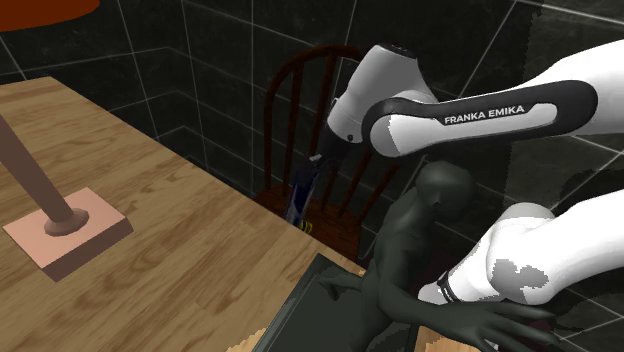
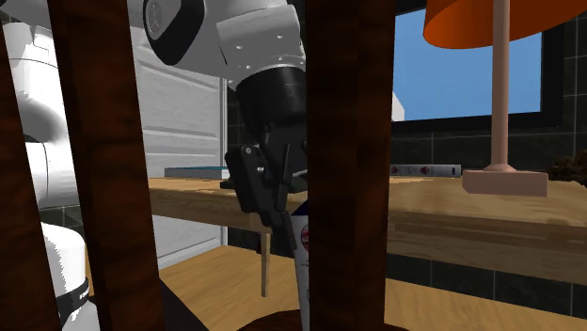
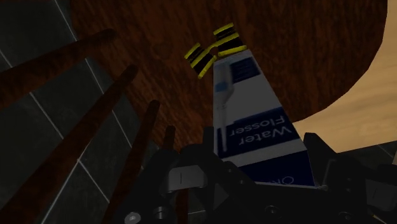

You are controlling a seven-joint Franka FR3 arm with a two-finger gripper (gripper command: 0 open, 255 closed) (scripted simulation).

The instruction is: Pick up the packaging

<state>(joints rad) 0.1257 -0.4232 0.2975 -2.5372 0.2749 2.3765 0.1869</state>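
Both fingers [image 3: 327,159] of the gripper [image 3: 261,168] clasped the box [image 3: 251,121]: wrist view read "Water Flosser", shoulder view showed the table [image 1: 150,270] beside it.

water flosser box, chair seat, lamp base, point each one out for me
water flosser box [image 3: 254,121], wrist view, on its white printed face
chair seat [image 3: 305,57], wrist view, on bare dark wood beside the box
lamp base [image 1: 95,222], shoulder view, on the top of the pinkish block

Pink square-based lamp [image 1: 62,228] w/ orange shade [image 2: 475,23] is standing on light-brown wooden table [image 1: 190,275], well in from edge facing dark-brown spindle-back wooden chair [image 1: 292,110]. Dark-grey human-shaped figure [image 1: 418,232] is sprawling over dark flat slab [image 1: 312,302] nr same edge.
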